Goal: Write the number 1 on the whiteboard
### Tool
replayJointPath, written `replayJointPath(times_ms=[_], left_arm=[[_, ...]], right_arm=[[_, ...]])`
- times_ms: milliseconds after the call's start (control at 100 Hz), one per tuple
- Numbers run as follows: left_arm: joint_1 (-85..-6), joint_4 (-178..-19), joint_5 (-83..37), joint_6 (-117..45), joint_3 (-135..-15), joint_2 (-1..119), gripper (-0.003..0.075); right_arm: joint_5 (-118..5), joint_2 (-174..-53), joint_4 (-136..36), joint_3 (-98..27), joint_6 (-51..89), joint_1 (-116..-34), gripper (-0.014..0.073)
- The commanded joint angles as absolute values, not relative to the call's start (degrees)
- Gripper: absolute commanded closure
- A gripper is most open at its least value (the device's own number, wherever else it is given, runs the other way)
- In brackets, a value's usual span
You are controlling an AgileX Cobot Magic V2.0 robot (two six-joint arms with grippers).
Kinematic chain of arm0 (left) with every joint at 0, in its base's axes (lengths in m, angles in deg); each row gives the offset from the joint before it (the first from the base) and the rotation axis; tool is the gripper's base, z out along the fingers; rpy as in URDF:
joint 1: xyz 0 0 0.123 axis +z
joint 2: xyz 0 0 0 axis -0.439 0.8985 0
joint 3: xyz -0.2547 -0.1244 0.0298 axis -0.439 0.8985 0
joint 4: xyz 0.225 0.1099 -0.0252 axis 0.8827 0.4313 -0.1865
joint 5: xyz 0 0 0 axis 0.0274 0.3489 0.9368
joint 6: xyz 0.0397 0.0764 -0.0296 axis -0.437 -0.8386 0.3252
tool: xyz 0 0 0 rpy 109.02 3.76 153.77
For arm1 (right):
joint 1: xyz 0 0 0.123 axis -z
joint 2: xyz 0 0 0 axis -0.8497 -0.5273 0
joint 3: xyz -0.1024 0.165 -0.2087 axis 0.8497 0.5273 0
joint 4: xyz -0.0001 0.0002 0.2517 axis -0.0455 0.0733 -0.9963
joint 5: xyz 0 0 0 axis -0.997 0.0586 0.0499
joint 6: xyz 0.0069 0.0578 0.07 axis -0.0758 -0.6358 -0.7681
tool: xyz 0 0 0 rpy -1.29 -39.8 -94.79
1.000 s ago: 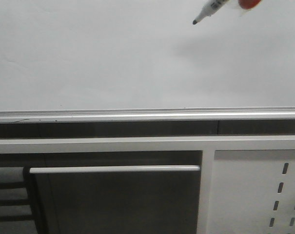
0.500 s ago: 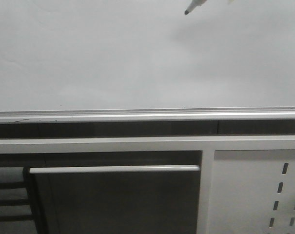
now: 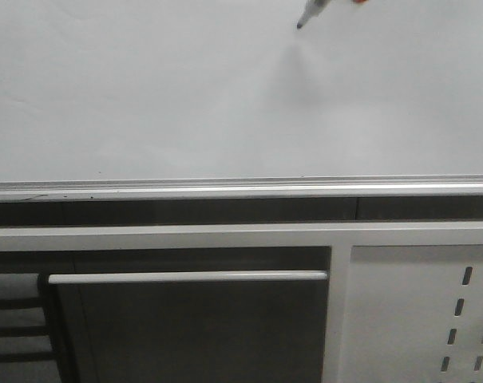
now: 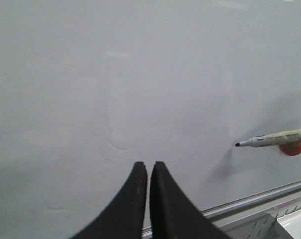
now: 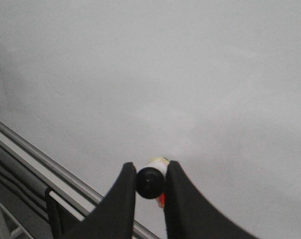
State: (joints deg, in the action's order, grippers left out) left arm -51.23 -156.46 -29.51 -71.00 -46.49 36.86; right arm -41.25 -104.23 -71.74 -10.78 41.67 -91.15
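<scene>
Near the upper edge of the front view, the marker point(image 3: 309, 13) enters at an angle, its dark tip pointed down and left at the whiteboard point(image 3: 145, 96). The board surface is blank in all three views: no stroke of the number 1 is visible anywhere on it. Whether the tip is touching the panel or standing just off it cannot be told; a faint shadow lies directly below the tip, which suggests it is very near.

Right gripper point(image 5: 150, 186): jaws clamped on the rear end of the marker, barrel pointing away toward the board. Left gripper point(image 4: 149, 172): jaws together, holding nothing, facing the board well apart from the marker tip.

Silver rail point(image 3: 241, 190) runs along the board's lower edge; a white perforated panel point(image 3: 421, 315) sits below it at the right.

Judgement: the step in hand is placing the tip at the start point of the stroke. The next move calls for light, steady contact and a straight downward draw, keeping pressure even so the line does not skip, and stopping well above the rail
</scene>
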Motion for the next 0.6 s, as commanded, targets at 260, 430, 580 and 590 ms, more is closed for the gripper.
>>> replayJointPath(times_ms=[260, 430, 580, 590], left_arm=[[-51.1, -156.7, -29.8, -70.6, -48.1, 36.8, 0.0741], [-51.1, -156.5, -27.8, -70.6, -48.1, 36.8, 0.0741], [-51.1, -156.5, -19.3, -73.1, -48.4, 39.2, 0.0741], [-51.1, -156.8, -18.7, -73.7, -48.5, 39.7, 0.0741]], right_arm=[[-33.4, -113.8, -70.5, -12.9, 42.3, -91.3, 0.0637], [-43.2, -110.1, -70.5, -12.9, 42.3, -93.6, 0.0637], [-50.7, -104.1, -70.6, -13.1, 42.3, -95.1, 0.0637], [-51.6, -103.9, -71.0, -13.1, 42.3, -95.1, 0.0637]])
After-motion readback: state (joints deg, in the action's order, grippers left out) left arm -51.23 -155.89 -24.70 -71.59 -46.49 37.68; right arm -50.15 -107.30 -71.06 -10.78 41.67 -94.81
